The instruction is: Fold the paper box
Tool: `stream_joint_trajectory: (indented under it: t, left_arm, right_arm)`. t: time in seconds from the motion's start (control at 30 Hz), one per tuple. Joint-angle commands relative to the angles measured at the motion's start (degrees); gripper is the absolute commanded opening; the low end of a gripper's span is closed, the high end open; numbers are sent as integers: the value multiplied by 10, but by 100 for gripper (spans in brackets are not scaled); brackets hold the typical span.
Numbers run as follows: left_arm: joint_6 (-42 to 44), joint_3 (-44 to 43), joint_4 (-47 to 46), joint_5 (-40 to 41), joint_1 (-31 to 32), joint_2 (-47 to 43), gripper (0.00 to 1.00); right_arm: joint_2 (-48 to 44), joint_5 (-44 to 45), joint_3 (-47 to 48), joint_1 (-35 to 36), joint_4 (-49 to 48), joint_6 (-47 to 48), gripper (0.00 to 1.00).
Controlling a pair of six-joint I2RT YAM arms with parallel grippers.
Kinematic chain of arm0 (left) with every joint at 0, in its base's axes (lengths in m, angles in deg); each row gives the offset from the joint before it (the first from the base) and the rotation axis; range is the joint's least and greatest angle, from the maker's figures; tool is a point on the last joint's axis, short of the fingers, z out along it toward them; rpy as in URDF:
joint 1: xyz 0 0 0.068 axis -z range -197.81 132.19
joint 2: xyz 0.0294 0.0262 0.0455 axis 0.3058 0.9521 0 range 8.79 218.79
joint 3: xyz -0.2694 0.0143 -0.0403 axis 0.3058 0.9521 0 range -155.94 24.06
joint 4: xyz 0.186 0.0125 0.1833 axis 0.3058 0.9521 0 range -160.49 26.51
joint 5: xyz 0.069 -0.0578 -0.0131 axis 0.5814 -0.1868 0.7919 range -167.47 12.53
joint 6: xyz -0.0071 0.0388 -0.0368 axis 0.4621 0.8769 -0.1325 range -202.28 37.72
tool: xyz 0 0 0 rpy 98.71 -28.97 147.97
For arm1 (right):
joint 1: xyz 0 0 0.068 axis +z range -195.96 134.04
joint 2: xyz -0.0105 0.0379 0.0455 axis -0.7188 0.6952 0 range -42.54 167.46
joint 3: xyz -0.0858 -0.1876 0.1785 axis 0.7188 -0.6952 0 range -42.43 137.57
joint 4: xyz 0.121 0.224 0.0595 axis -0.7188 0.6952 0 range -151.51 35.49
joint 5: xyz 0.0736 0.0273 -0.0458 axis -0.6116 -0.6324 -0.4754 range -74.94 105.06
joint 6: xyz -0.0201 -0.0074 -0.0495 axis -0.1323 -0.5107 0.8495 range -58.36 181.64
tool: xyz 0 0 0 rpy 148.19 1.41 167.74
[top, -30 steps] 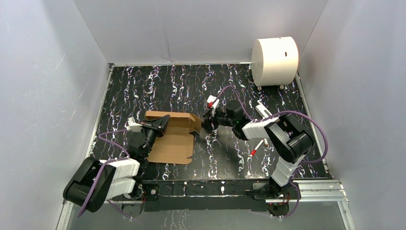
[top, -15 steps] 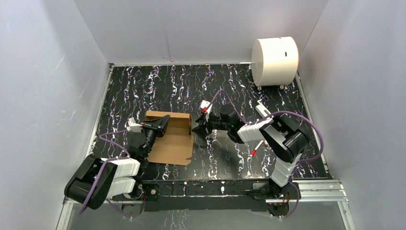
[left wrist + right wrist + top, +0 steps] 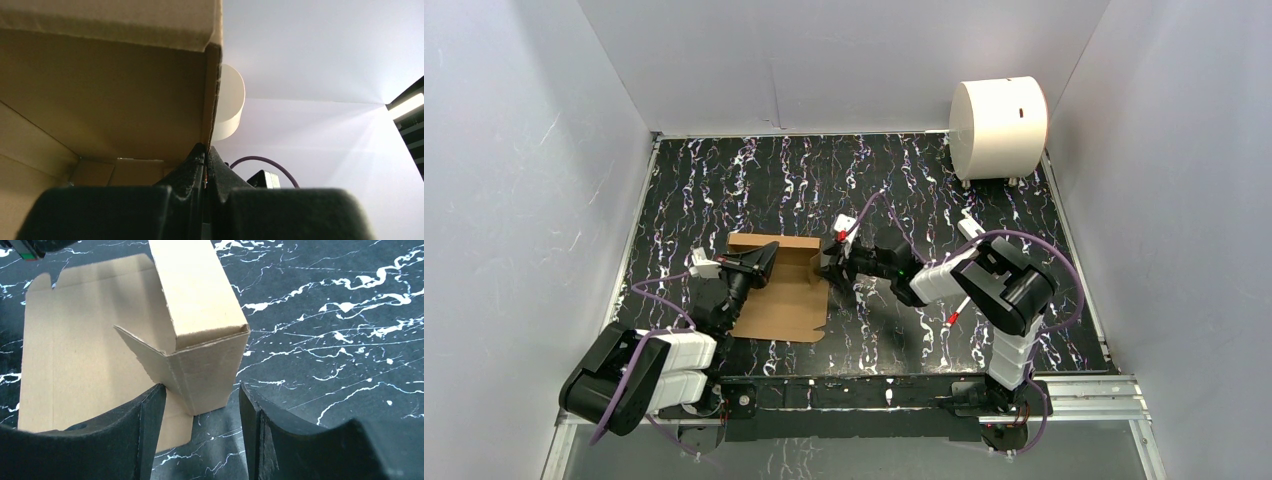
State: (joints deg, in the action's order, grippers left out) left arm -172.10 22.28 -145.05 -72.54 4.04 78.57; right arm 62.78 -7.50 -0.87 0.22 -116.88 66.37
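Note:
The paper box (image 3: 781, 300) is brown cardboard, lying partly folded at the table's left middle with its back wall raised. My left gripper (image 3: 762, 260) is shut on the edge of that raised wall. In the left wrist view the fingertips (image 3: 206, 152) pinch the cardboard edge (image 3: 212, 90). My right gripper (image 3: 828, 270) is open at the box's right end. In the right wrist view the folded end corner of the box (image 3: 207, 360) stands just ahead of, and between, the open gripper (image 3: 200, 397), touching the left finger's tip.
A large white cylinder (image 3: 998, 127) stands at the back right corner; it also shows behind the cardboard in the left wrist view (image 3: 231, 107). Grey walls close in the black marbled table (image 3: 874, 180) on three sides.
My right gripper has moved left up to the box's right end. The end flap that stuck out to the right now stands folded in. The left arm has not moved.

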Motion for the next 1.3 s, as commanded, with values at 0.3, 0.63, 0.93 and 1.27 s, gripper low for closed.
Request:
stream_joint_trajectory:
  t: [0.3,0.63,0.93,1.27]
  left_arm:
    - [-12,16,-18,-31,7,-4,0]
    - [-14,16,-18,-32,9,2,0]
    - [-19,9,-20,-16,34,3,0]
    - [-11,17,-19,40,92,-11,0]
  right_arm:
    - [31,95,10,28,-132,6,55]
    - [39,102,9,31,-114,18,41]
    - [51,199,22,49,-113,2,41]
    - [31,300,9,51,-87,-8,28]
